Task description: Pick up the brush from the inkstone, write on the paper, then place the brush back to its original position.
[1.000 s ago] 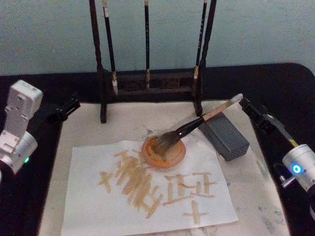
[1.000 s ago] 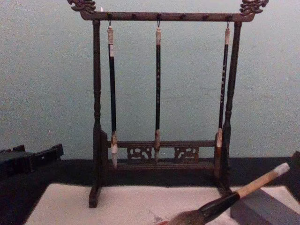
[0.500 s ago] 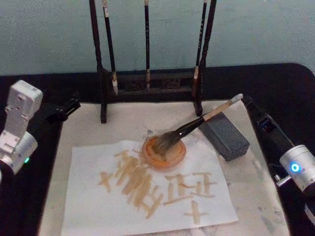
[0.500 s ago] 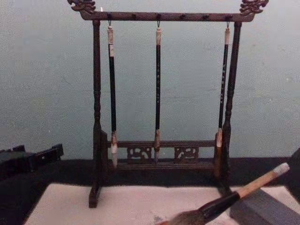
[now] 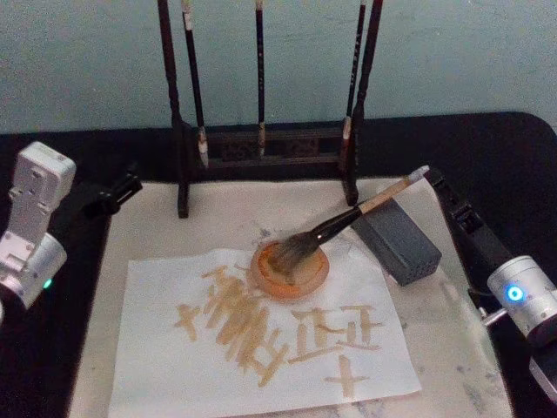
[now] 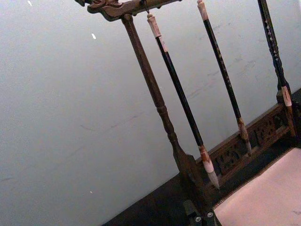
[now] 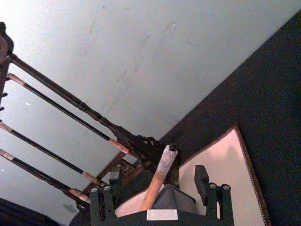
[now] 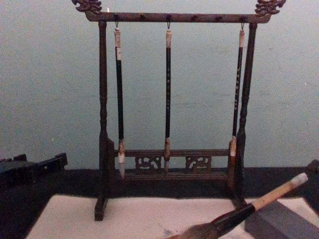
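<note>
I see the brush (image 5: 348, 218) lying aslant at centre right of the head view. Its tan handle rests on the top edge of the inkstone (image 5: 396, 239), a plain dark grey rectangular block with a matte face. Its bushy grey-brown bristles sit in a round orange-tan dish (image 5: 310, 280). The whitish end cap points to the upper right.

The right gripper (image 5: 432, 180) sits at that cap. In the right wrist view the black jaws stand wide on either side of the handle, and I see no contact.

The left gripper (image 5: 111, 195) is parked at the left edge, above the dark table; it is open.

The paper (image 5: 157, 226) is a large off-white flat sheet with faint grey smudges. A smaller white sheet (image 5: 174, 366) marked with broad tan strokes lies on it, under the dish.

The dark turned-wood rack (image 8: 169, 17) stands at the back, and three slim brushes (image 8: 168, 89) hang from it
</note>
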Available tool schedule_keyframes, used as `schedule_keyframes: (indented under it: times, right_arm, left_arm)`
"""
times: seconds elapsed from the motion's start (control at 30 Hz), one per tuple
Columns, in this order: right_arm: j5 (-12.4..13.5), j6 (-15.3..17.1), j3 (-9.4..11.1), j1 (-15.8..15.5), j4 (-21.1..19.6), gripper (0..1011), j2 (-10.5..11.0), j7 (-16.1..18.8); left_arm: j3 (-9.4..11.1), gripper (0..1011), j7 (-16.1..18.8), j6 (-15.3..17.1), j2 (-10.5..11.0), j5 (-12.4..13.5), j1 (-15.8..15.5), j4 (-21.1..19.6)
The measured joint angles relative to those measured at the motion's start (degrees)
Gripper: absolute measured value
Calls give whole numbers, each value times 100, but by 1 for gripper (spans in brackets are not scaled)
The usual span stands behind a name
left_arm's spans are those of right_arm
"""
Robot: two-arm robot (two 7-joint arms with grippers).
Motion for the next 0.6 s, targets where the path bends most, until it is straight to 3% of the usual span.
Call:
schedule_keyframes:
  times: [0.6]
  right_arm:
    - [257,-14,-249,351,394,1001,65,-77]
  left_arm:
    - [0,1002,0,0,0,0,0,0]
